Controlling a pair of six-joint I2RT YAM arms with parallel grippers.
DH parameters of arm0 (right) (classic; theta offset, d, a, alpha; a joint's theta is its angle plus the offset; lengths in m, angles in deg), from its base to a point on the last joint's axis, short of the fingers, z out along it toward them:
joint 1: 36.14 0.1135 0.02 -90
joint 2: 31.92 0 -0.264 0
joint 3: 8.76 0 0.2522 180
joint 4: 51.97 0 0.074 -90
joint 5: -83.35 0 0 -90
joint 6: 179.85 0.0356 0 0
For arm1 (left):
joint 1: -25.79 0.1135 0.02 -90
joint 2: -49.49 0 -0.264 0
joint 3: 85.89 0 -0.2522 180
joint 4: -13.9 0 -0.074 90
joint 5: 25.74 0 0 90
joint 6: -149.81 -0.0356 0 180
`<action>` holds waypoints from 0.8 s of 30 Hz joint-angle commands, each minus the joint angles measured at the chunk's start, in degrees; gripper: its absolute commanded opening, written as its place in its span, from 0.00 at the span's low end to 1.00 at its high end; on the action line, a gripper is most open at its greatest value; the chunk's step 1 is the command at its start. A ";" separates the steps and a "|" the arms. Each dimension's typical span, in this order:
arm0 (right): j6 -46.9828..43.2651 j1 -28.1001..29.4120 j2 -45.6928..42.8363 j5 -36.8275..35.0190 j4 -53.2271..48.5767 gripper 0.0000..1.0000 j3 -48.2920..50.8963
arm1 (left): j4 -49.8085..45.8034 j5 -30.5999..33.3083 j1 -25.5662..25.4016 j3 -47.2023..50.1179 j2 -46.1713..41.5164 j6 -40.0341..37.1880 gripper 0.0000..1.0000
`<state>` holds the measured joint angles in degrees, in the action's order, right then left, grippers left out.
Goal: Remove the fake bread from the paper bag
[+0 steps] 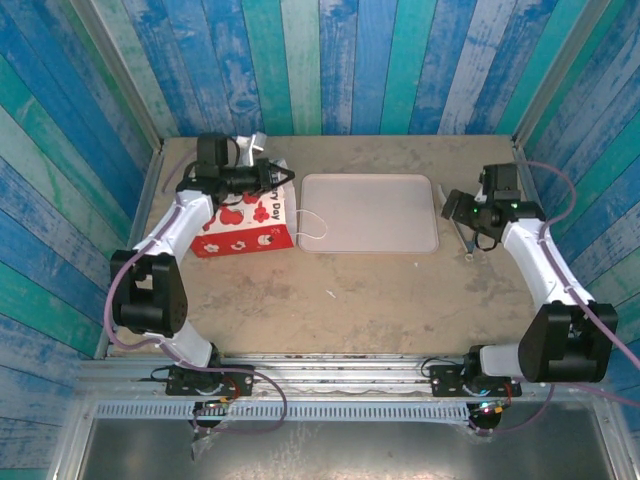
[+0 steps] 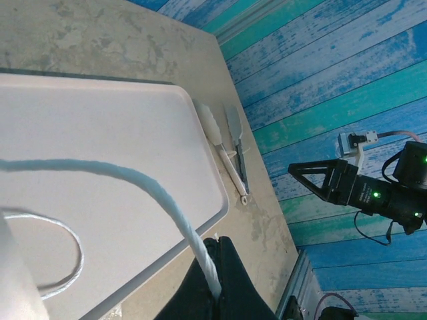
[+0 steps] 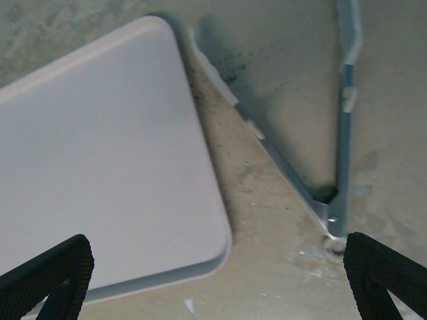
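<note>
red-and-white paper bag (image 1: pixel 245 228) lying on its side on counter (image 1: pixel 350 290), left-center of top frame, just beside pale pink tray (image 1: pixel 370 212), left hand (image 2: pixel 217 270) clenching bag's white cord handle (image 2: pixel 133 183), right hand (image 3: pixel 213 250) hanging released, fingers wide apart, over tray corner and tongs (image 3: pixel 340 153)

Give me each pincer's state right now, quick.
Left pincer: closed on the white cord handle of the paper bag.
Right pincer: open, holding nothing.
</note>
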<state>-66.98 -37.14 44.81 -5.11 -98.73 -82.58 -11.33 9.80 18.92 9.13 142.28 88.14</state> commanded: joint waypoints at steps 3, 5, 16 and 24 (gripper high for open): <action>-4.58 -3.21 4.87 -0.23 -8.14 1.00 -2.90 | 1.00 0.99 -0.40 0.99 -2.26 -0.04 0.03; -4.76 -3.73 9.06 -2.20 -13.78 1.00 -6.67 | 0.87 1.58 -0.42 1.00 -2.42 -0.02 0.04; -14.09 -3.79 29.00 -6.73 -23.10 0.90 -19.00 | 0.01 2.89 -0.42 0.77 -3.06 -1.15 0.04; -20.24 -4.22 38.24 -4.62 -27.04 0.91 -25.70 | -4.53 2.31 -0.42 -1.82 -2.59 -5.29 0.04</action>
<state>-83.57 -40.88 80.09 -10.31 -121.68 -105.72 -12.42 12.27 18.81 9.57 142.28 86.48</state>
